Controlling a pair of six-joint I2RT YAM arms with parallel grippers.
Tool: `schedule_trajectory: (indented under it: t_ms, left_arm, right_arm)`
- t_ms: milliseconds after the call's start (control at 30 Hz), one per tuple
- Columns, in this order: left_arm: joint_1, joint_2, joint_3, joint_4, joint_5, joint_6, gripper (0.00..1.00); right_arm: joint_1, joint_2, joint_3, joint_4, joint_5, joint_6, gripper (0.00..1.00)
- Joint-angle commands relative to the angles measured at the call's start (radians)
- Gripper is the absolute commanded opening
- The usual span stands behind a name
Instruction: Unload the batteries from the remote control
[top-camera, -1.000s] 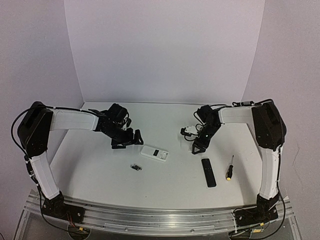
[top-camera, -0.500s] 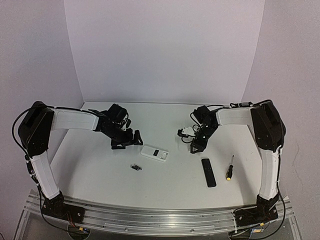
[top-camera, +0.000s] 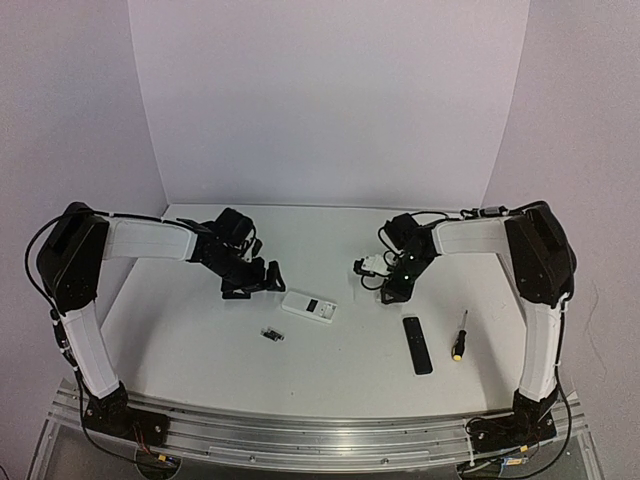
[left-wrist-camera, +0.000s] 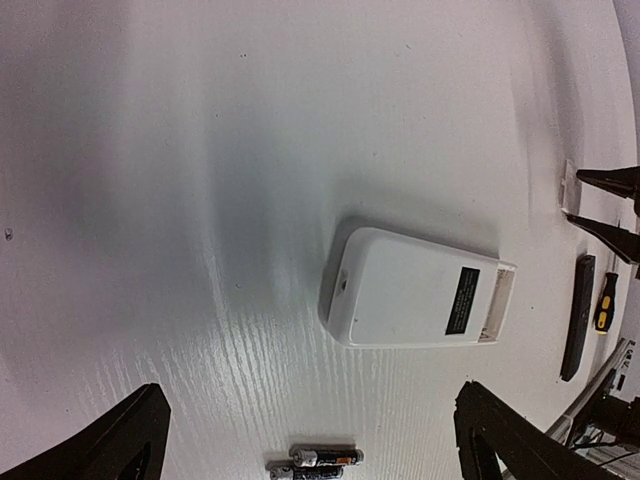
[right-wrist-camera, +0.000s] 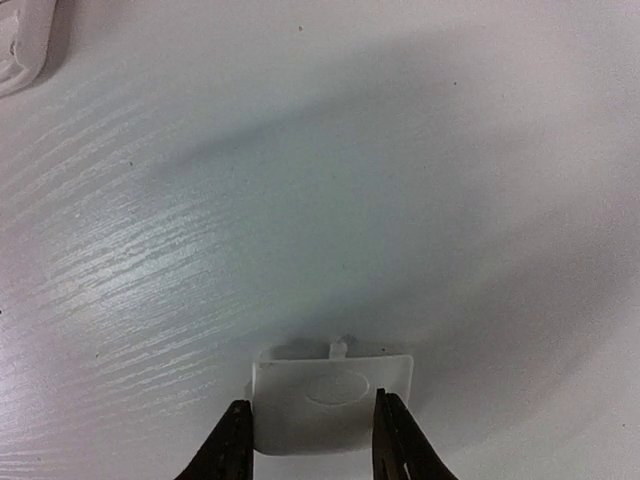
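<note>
The left gripper (top-camera: 254, 282) hangs just beyond the far-left corner of the remote control (left-wrist-camera: 415, 290), its fingers spread wide with nothing between them. If it comes down from there, one finger could clip the remote control or sweep the cells lying beside it.

The right gripper (right-wrist-camera: 312, 420) is off to the remote control's right, closing on the white battery cover (right-wrist-camera: 330, 405), which still lies on the table. That grip could be thin. A twist or a bump against the table could lever the cover out, and it might land back near the remote control.

The batteries (left-wrist-camera: 318, 460) lie side by side, touching, on the table near the remote control's near-left side. They seem to be out already. Being round, they would likely roll from any nudge.

The remote control lies flat near the middle of the table, plain back up with the dark label showing. Its long axis runs left to right in the top view, dipping slightly nearer at the right. Its open compartment end points toward the right gripper. The batteries' long axes run roughly parallel to it.
</note>
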Motion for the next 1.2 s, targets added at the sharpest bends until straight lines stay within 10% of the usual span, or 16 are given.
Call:
schedule_trajectory:
  t_ms: [0,300,1167]
  left_arm:
    - [0.008,0.025,0.048,0.028,0.033,0.018,1.00]
    - [0.009,0.051,0.071,0.036,0.066,0.023,1.00]
    - [0.009,0.062,0.065,0.018,0.063,0.037,1.00]
  right_arm:
    - [0.008,0.033,-0.063,-0.085,0.047,0.007,0.28]
    - [0.010,0.012,-0.058,-0.082,0.003,0.028,0.26]
    - [-0.046,0.086,0.025,0.009,0.037,0.089,0.58]
